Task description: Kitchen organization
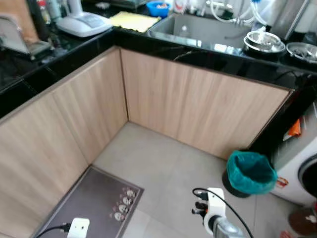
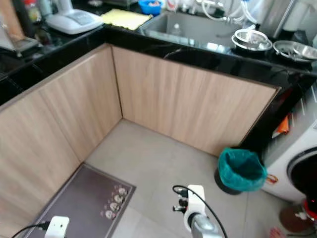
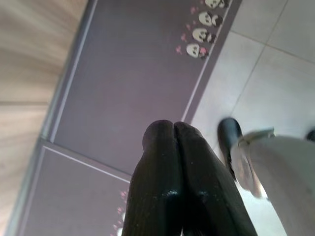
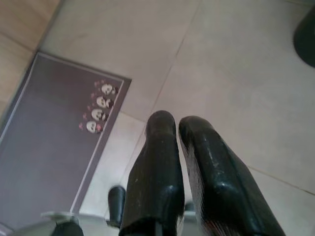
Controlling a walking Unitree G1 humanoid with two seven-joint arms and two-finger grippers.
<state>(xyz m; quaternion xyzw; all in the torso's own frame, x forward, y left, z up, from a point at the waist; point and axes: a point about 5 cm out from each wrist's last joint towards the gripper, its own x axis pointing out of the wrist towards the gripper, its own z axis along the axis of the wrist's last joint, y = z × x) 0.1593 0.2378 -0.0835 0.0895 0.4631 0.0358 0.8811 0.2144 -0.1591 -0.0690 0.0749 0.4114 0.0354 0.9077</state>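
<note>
1. Your work lies up on the black L-shaped counter, far and above both hands. On it sit a white appliance and a yellow cloth at far left, a sink in the middle, and steel bowls at far right.
2. Both arms hang low over the tiled floor, pointing down — neither is anywhere near the counter yet.
3. Left hand: its two black fingers are pressed together with nothing between them, over the grey mat.
4. Right hand: fingers almost together with a thin gap showing, nothing held, over bare tile.
5. Judging by sides, your right arm is nearer the bowls and sink — your left nearer the cloth and appliance.
6. Mind the teal-lined bin on the floor at near right when you step in.
</note>
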